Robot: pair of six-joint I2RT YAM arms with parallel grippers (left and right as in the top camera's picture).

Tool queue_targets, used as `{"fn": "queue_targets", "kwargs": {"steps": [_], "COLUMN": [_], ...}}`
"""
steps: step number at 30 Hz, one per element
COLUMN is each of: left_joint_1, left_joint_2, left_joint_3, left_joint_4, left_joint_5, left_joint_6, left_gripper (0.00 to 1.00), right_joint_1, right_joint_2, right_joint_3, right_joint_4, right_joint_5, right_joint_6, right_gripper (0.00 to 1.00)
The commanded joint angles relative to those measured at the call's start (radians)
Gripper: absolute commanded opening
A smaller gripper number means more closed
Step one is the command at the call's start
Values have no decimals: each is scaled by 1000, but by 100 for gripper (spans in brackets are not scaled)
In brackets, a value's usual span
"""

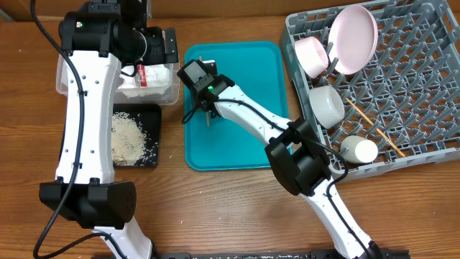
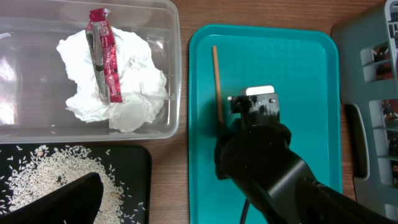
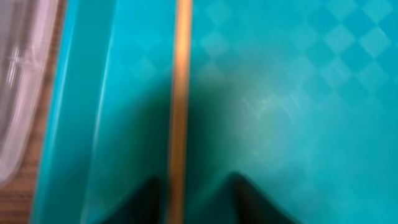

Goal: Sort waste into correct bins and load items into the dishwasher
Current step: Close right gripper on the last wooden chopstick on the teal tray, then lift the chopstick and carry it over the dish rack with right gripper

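While the right pincer (image 3: 196, 190) is reaching down onto the teal serving tray (image 1: 244, 93), we are seeing its fingers standing apart on either side of a thin wooden chopstick (image 3: 181, 93): one is close against the stick and the other is off it, so nothing is clamped. The chopstick is lying flat near the tray's left rim, running along it.

The left pincer (image 1: 162, 47) is hanging over the clear plastic tub (image 2: 37, 106) with its fingers spread wide and nothing between them. Crumpled tissue paper (image 2: 134, 93) is sitting in the tub with the red snack wrapper (image 2: 102, 50) on top. Just beside the tub, the black tray (image 2: 137, 180) is holding a heap of rice grains (image 1: 129, 137).

A brown wood-grain worktop (image 1: 237, 208) is carrying everything and is filling the overhead view to its edges. At the right, the grey dish rack (image 1: 424, 93) is holding the pink plate (image 1: 353, 37) propped on edge, a pink bowl (image 1: 310, 56), a white bowl (image 1: 327, 104), the white cup (image 1: 358, 150) on its side, and a second chopstick (image 1: 374, 128) lying slantwise across the pegs.
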Motion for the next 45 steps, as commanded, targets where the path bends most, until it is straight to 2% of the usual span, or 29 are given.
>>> {"fn": "queue_targets", "kwargs": {"steps": [1, 4, 7, 11, 22, 36, 40, 45], "left_joint_1": [-1, -1, -1, -1, -1, -1, -1, -1], "left_joint_2": [-4, -4, -4, -4, -4, -4, -4, -4], "left_joint_3": [10, 10, 10, 10, 10, 10, 10, 10], "left_joint_4": [2, 2, 1, 1, 1, 1, 1, 1], "left_joint_5": [-6, -6, -7, -7, -7, -7, -7, -6], "left_joint_6": [9, 9, 9, 9, 9, 9, 9, 9], "left_gripper": [100, 100, 100, 100, 100, 100, 100, 100], "right_joint_1": [1, 1, 1, -12, -88, -257, -357, -459], "right_joint_2": [40, 40, 40, 24, -177, -484, -514, -514], "right_joint_3": [6, 6, 6, 25, 164, 172, 172, 170], "right_joint_4": [-43, -74, -97, -153, -423, -669, -762, -852], "right_joint_5": [-17, -24, -40, -83, -84, -75, -16, 14], "right_joint_6": [61, 93, 106, 105, 44, -209, -351, -385], "right_gripper": [21, 12, 7, 4, 4, 4, 4, 4]}}
